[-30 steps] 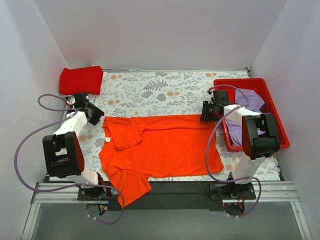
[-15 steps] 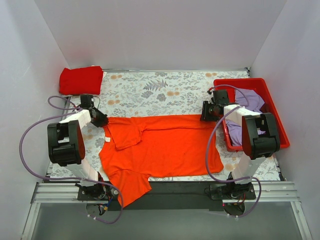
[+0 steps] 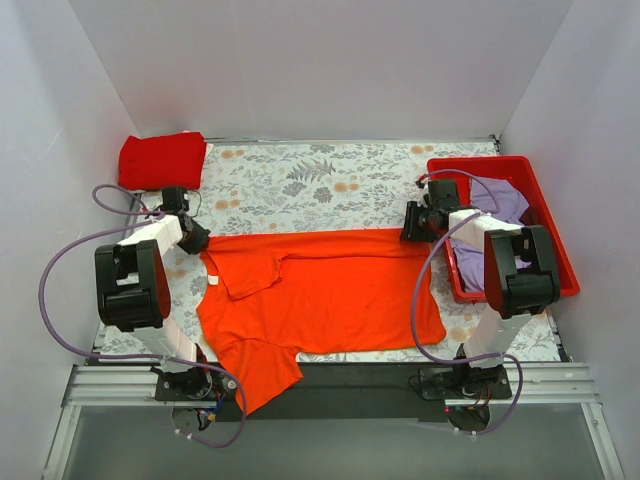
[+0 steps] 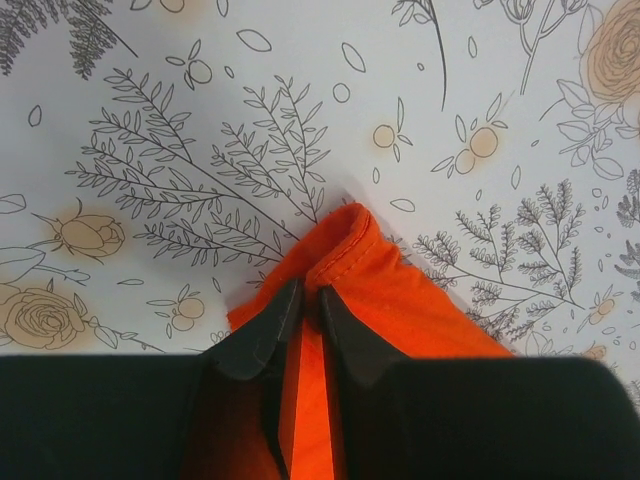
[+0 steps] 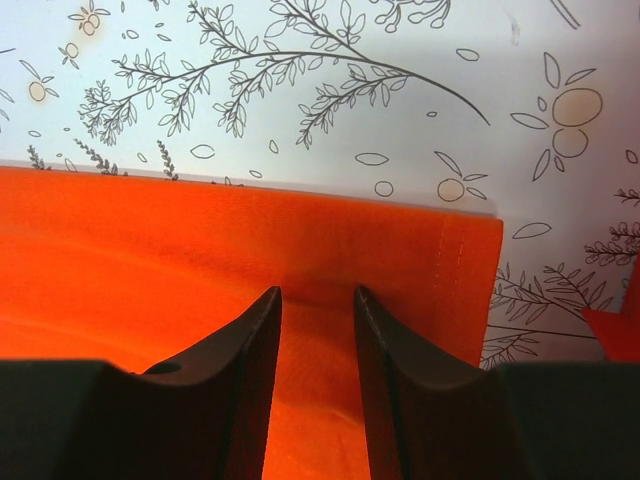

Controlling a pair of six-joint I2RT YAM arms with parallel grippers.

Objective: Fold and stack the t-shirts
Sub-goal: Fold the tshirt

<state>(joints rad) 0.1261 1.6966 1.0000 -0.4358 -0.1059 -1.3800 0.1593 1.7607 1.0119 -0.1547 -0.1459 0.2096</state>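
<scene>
Cloth first: the orange t-shirt lies spread across your flowered surface. Your left gripper is pinched on a raised fold at its far left edge; your right gripper stands half open, tips over the far right hem. The red t-shirt sits folded far left

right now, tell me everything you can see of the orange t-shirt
The orange t-shirt is bright, soft cloth lying mostly flat on the floral table cover, far edge folded straight, one sleeve turned inward at the left. Its near left part overhangs the front edge. The left gripper pinches its bunched far left corner; the right gripper, fingers parted, sits over the stitched far right corner.
</scene>
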